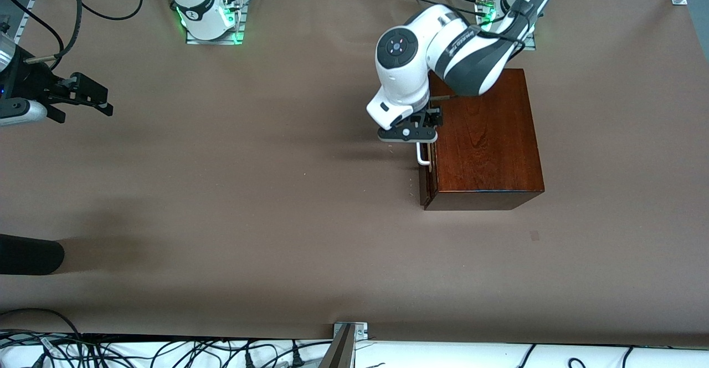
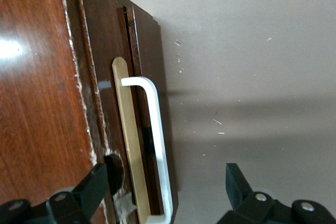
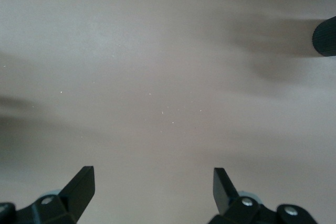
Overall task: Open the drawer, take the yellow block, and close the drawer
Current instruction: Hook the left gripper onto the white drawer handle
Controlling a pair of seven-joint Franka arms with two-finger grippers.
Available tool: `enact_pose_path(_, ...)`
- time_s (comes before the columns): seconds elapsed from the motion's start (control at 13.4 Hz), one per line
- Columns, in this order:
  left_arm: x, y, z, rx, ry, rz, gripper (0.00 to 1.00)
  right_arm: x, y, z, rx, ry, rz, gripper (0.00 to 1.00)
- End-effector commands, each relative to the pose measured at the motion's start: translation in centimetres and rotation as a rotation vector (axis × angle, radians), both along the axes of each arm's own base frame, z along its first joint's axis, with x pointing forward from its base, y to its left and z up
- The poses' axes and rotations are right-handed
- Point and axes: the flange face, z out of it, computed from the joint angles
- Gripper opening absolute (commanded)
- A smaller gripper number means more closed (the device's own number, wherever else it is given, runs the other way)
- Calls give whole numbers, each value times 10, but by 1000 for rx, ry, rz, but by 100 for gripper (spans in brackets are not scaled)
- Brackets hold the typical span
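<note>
Left gripper (image 1: pixel 408 133) frame centre, fingers apart, straddling white loop handle (image 2: pixel 157 150) of dark reddish-brown drawer (image 1: pixel 425 182). Right gripper (image 1: pixel 83 101) frame's upper left edge, fingers apart, waiting.

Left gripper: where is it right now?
In the front view the left gripper hangs open over the drawer front of the wooden box, its fingers straddling the white loop handle.

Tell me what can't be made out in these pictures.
- Yellow block: in no view; the drawer is barely open.
- Drawer's inside: hidden by the wooden box top in the front and left wrist views.
- Left gripper fingertips: front view, hidden under its own wrist.
- Right gripper: its arm is cut off by the front view's edge.
</note>
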Motion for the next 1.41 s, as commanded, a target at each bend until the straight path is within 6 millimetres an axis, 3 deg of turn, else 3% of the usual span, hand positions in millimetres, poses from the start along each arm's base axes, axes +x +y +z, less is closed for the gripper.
enact_pose_path(0.0,2,1,-11,27,-24,10,100,0,-2,5,-14,2,7,100)
enact_pose_path(0.74,-21,-5,-49,59,1,9,100,0,-2,5,-14,2,9,100)
enact_pose_path(1.34,-28,-14,-56,76,-18,8,100,0,-2,4,-14,3,7,100)
